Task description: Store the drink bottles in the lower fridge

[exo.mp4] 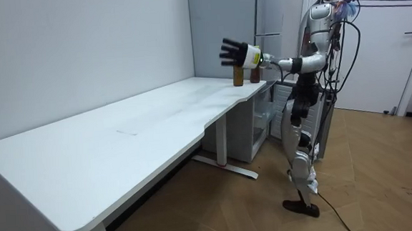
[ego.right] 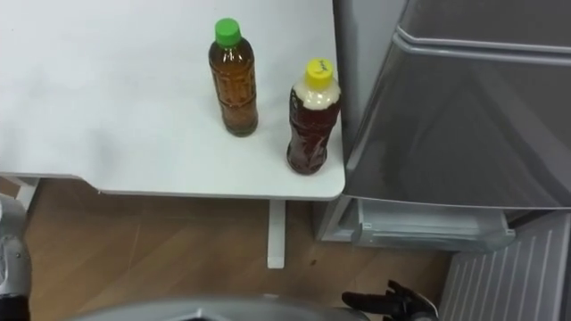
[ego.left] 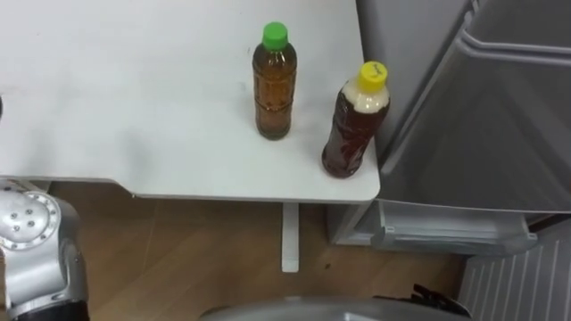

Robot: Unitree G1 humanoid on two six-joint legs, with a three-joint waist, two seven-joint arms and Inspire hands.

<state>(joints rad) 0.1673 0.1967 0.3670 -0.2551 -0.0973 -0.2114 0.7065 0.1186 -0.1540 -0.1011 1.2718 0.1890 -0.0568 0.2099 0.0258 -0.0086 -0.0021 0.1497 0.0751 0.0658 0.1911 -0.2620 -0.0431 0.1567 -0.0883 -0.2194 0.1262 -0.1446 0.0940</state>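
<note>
Two drinks stand upright near the right front corner of the white table (ego.left: 134, 98). One is a brown tea bottle with a green cap (ego.left: 273, 85). The other, a dark bottle with a yellow cap (ego.left: 355, 125), is closest to the corner and to the fridge. Nothing touches either bottle. In the room view my left hand (exo.mp4: 239, 52) is raised above the table end near the bottles (exo.mp4: 238, 76), fingers spread and empty. Dark fingers of my right hand (ego.right: 385, 301) show low at the bottom edge, below the table.
The grey fridge (ego.left: 482, 107) stands right beside the table's right edge, with a lower section (ego.left: 446, 234) near the wooden floor (ego.left: 196, 259). A white table leg (ego.left: 289, 236) stands under the corner. I stand at the table's end by the fridge.
</note>
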